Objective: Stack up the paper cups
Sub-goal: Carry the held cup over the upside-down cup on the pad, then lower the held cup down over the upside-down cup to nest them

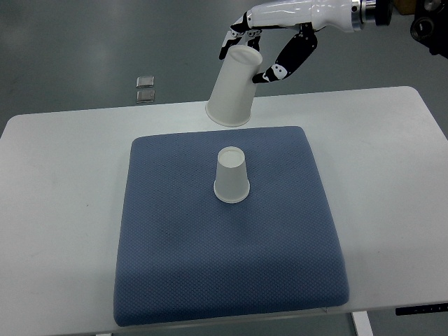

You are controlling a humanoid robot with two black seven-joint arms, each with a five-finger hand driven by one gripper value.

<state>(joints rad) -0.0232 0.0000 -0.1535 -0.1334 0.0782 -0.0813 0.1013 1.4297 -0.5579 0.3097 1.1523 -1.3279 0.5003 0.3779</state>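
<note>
A: Nearest us is the blue mat [231,280], spread over the middle of the white table [56,210]. What's standing on it?

B: One paper cup [232,176], mouth down, base up, roughly in the middle of the mat and a little toward the far side.

A: And the other cup?

B: The second cup [235,87] is in the air beyond the mat's far edge, also mouth down but tilted, its rim leaning toward the standing one. The right hand [269,49] comes in from the upper right and has its fingers [241,33] closed around the closed end, thumb on one side, the rest over the top. No left hand shows.

A: How will it handle?

B: My guess is very light and thin-walled. Squeeze hard and the side dents, which would make it jam instead of sliding over the other. Holding near the base, where the bottom disc stiffens it, looks sensible.

A: So what's the worry?

B: The standing cup has nothing pinning it. A crooked descent could knock it over or push it along the mat. The held cup wants straightening and centring above it first.

A: Anything else around?

B: Two small metal plates [145,89] on the floor past the table.
</note>
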